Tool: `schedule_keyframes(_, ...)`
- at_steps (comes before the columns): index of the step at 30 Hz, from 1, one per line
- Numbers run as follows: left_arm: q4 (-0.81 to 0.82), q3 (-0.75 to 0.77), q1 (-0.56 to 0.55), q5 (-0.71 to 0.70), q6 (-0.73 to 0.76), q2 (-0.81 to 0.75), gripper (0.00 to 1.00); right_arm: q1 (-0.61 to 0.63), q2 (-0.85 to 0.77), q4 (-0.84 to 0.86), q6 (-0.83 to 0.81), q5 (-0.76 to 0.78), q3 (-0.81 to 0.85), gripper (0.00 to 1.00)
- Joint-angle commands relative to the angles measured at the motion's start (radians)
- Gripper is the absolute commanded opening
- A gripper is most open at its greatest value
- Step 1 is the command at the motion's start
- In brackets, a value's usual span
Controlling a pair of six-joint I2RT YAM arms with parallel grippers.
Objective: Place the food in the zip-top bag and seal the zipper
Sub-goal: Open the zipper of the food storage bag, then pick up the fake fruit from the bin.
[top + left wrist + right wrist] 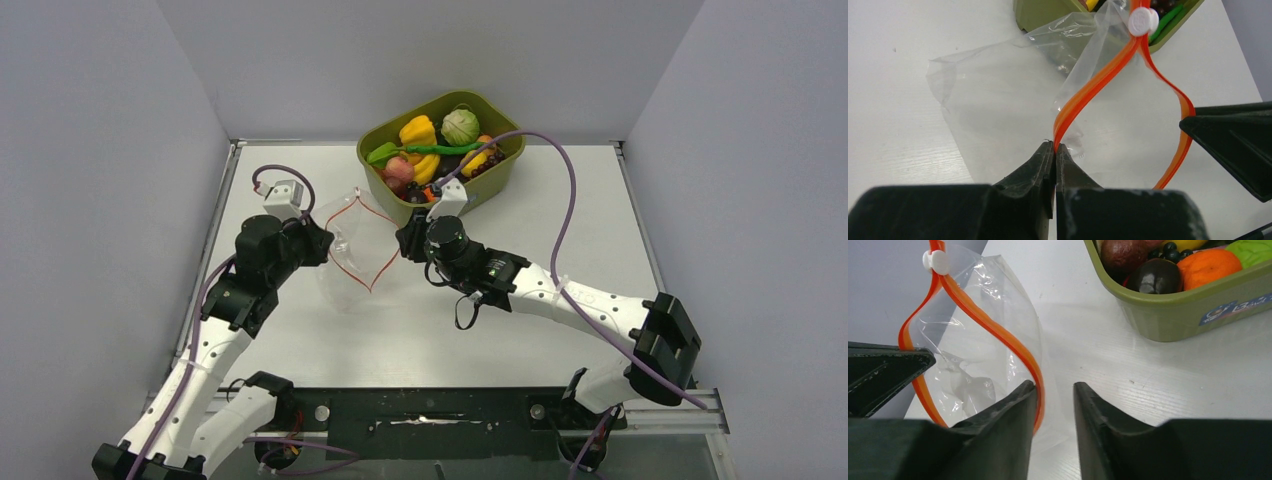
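The clear zip-top bag (pixel 345 280) hangs above the table between my two grippers, its mouth spread into a diamond. Its red-orange zipper (pixel 1098 82) carries a white slider (pixel 1143 21) at the far end. My left gripper (pixel 1055 146) is shut on the zipper's left side. My right gripper (pixel 1053 390) is open, and the zipper's right side (pixel 993 327) runs between the jaws, against the inner face of the left finger (pixel 1008 415). The food lies in the olive-green tub (pixel 500 175): a yellow pepper (pixel 417 130), a cabbage (pixel 460 126), a green pod (pixel 430 150), a pink-red fruit (pixel 398 170).
The tub stands at the back of the table, just behind the bag and my right gripper (pixel 403 240). An orange fruit (pixel 1205 265) and a dark one (pixel 1153 277) lie in its near corner. Grey walls close in the table on three sides.
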Motion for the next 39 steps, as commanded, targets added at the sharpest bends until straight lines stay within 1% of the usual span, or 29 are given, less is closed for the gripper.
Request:
schedule_keyframes(1, 0.059, -0.04, -0.003, 0.05, 0.048, -0.028, 0.0, -0.037, -0.022, 0.048, -0.159, -0.078, 0.071, 0.46)
schedule_keyframes(7, 0.038, -0.054, -0.003, 0.063, 0.065, -0.042, 0.0, -0.133, 0.023, -0.064, -0.31, -0.199, 0.197, 0.62)
schedule_keyframes(10, 0.042, -0.069, -0.003, 0.084, 0.066, -0.06, 0.0, -0.179, 0.078, -0.138, -0.371, -0.212, 0.291, 0.71)
schedule_keyframes(13, 0.046, -0.08, -0.005, 0.111, 0.072, -0.076, 0.0, -0.228, 0.127, -0.173, -0.415, -0.222, 0.36, 0.75)
schedule_keyframes(18, 0.057, -0.099, -0.005, 0.139, 0.08, -0.101, 0.0, -0.313, 0.249, -0.217, -0.486, -0.258, 0.491, 0.76)
schedule_keyframes(22, 0.055, -0.102, -0.005, 0.153, 0.083, -0.105, 0.0, -0.358, 0.374, -0.26, -0.557, -0.365, 0.623, 0.7)
schedule_keyframes(26, 0.06, -0.104, -0.006, 0.165, 0.087, -0.105, 0.0, -0.373, 0.491, -0.287, -0.621, -0.422, 0.742, 0.69)
schedule_keyframes(32, 0.062, -0.105, -0.006, 0.174, 0.089, -0.105, 0.0, -0.407, 0.69, -0.371, -0.61, -0.457, 0.975, 0.7)
schedule_keyframes(35, 0.058, -0.105, -0.009, 0.172, 0.091, -0.105, 0.0, -0.427, 0.753, -0.361, -0.602, -0.484, 1.039, 0.71)
schedule_keyframes(39, 0.058, -0.107, -0.013, 0.174, 0.091, -0.108, 0.0, -0.452, 0.815, -0.336, -0.586, -0.58, 1.085, 0.74)
